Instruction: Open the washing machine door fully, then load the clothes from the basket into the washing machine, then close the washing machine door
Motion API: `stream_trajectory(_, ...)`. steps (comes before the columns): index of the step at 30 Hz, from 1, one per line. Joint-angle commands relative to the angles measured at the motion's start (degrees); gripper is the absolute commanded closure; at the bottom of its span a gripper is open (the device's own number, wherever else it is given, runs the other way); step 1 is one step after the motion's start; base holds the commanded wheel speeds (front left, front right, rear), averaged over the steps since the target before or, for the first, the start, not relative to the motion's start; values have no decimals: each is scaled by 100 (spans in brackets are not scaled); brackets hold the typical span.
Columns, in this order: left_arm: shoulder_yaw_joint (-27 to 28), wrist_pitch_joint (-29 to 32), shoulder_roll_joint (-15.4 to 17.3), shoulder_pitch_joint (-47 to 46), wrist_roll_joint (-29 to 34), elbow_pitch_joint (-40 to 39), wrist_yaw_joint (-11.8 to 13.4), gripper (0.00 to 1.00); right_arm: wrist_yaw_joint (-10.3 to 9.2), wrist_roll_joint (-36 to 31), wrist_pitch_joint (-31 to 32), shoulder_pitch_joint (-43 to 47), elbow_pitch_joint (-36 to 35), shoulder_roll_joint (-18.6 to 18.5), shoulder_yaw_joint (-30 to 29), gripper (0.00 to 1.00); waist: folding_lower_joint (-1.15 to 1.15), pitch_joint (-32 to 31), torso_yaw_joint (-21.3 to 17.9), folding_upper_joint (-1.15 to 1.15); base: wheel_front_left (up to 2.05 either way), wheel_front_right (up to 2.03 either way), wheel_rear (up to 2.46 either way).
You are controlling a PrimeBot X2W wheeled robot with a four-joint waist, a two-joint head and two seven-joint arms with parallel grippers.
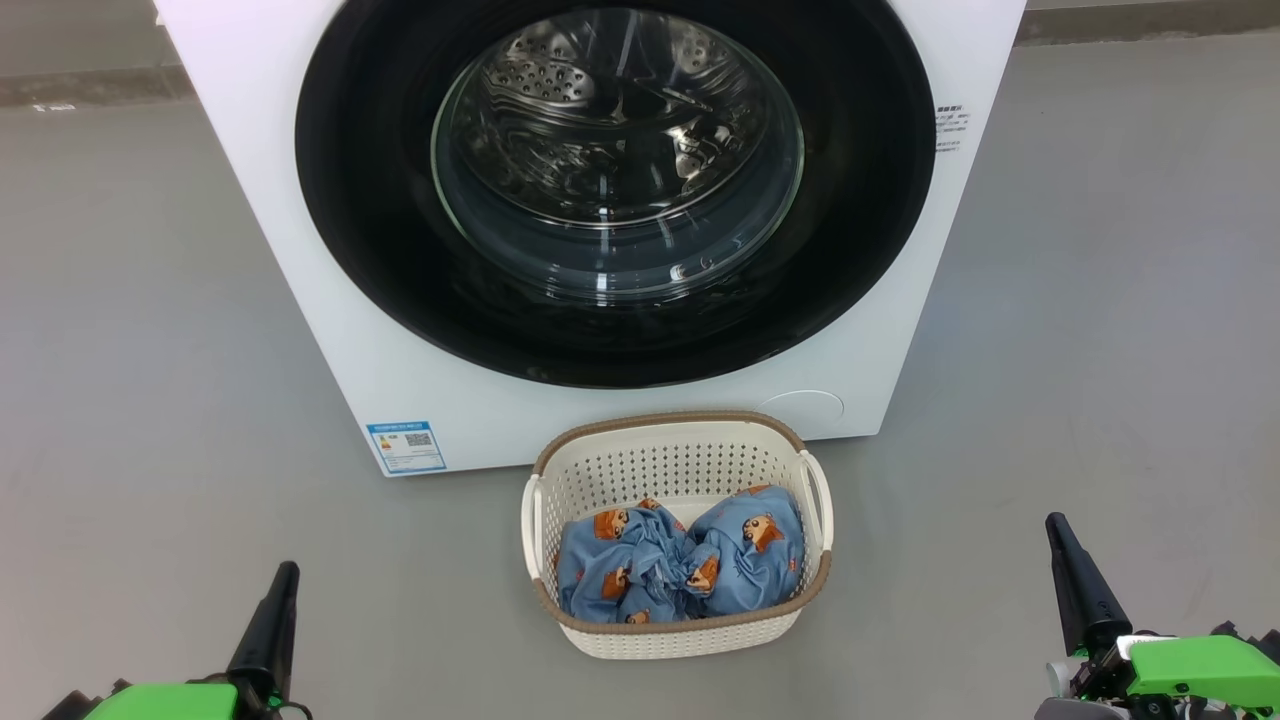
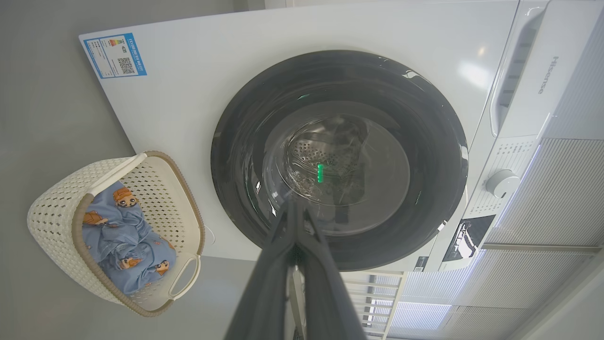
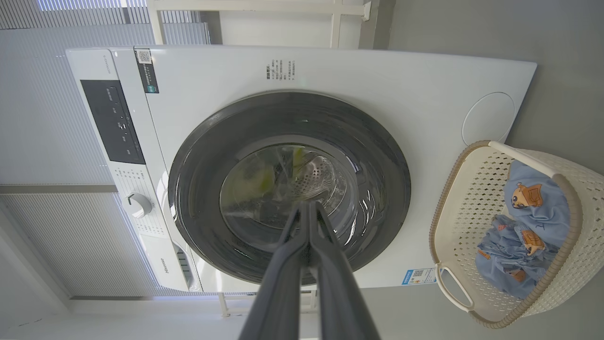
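The white washing machine (image 1: 300,260) stands straight ahead with its round black-rimmed washing machine door (image 1: 370,200) flat against the front, closed. On the floor before it sits the cream basket (image 1: 680,455), holding the blue clothes (image 1: 680,565) with orange figures. My left gripper (image 1: 285,575) rests low at the left, shut and empty, well left of the basket. My right gripper (image 1: 1057,527) rests low at the right, shut and empty too. In the left wrist view the shut left gripper (image 2: 295,204) points at the door (image 2: 377,85); the right gripper (image 3: 306,205) does likewise.
Grey floor (image 1: 130,350) spreads out on both sides of the washing machine and around the basket. A blue label (image 1: 406,446) sits at the machine's lower left corner. The control panel and dial (image 3: 137,204) are at the machine's top.
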Motion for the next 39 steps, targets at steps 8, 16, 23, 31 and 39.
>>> stream_trajectory(8,195,35,72,-245,81,-106,-17,100,9,-16,43,-263,-140,-27,137,100,0,0,0,0,0,0,0)
stream_trajectory(16,195,35,72,-245,81,-106,-17,100,9,-16,43,-263,-140,-27,137,100,0,0,0,0,0,0,0)
stream_trajectory(23,0,-1,0,0,0,-1,0,0,0,0,0,0,0,0,1,0,0,0,0,0,0,0,0)
stream_trajectory(31,-97,-184,-46,185,171,115,1,0,1,-118,-176,120,230,30,147,0,1,5,20,0,0,0,0)
stream_trajectory(39,-129,-321,14,163,502,10,-1,0,1,-494,-324,54,234,-46,261,0,0,19,37,0,0,0,0)
